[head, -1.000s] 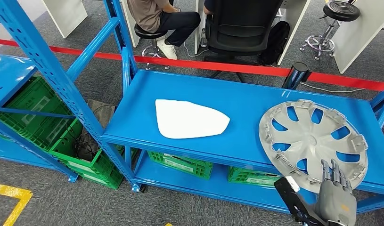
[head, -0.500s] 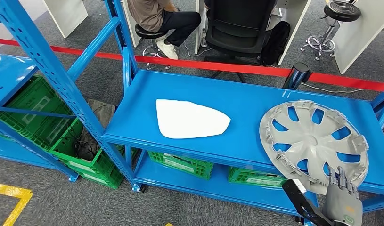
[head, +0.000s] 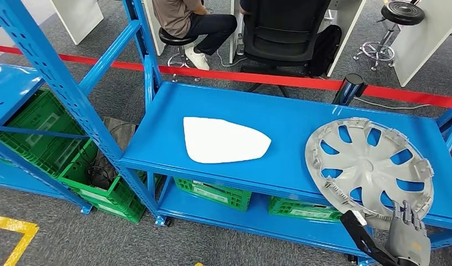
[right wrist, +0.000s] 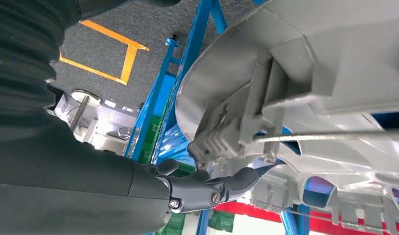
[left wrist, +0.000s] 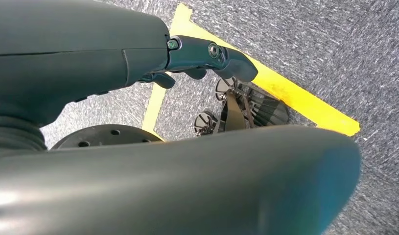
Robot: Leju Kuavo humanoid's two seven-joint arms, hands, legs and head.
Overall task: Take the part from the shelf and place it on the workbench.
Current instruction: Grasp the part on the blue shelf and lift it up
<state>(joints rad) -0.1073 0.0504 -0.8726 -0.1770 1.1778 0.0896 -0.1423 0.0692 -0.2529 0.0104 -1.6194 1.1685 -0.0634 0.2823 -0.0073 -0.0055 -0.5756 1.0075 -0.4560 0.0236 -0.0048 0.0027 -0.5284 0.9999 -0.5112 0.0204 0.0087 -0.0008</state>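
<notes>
- My right robot hand [head: 407,239]: matt grey plastic.
- Wheel cover [head: 369,166]: dull silver-grey plastic.
- Shelf [head: 301,119]: glossy blue painted metal.
- Floor [head: 62,235]: rough grey carpet.

Blue steel shelf [head: 301,111], upper deck in plain sight from the head view. Flat on it, toward the left, a white curved-edged panel [head: 223,139]. Over on the right, a silver wheel cover [head: 367,166] sits inner side up, clips showing, its near rim hanging out past the shelf's front edge. Down on the lower deck, green plastic crates [head: 215,192] side by side. Grey carpet floor [head: 57,244] underneath.
</notes>
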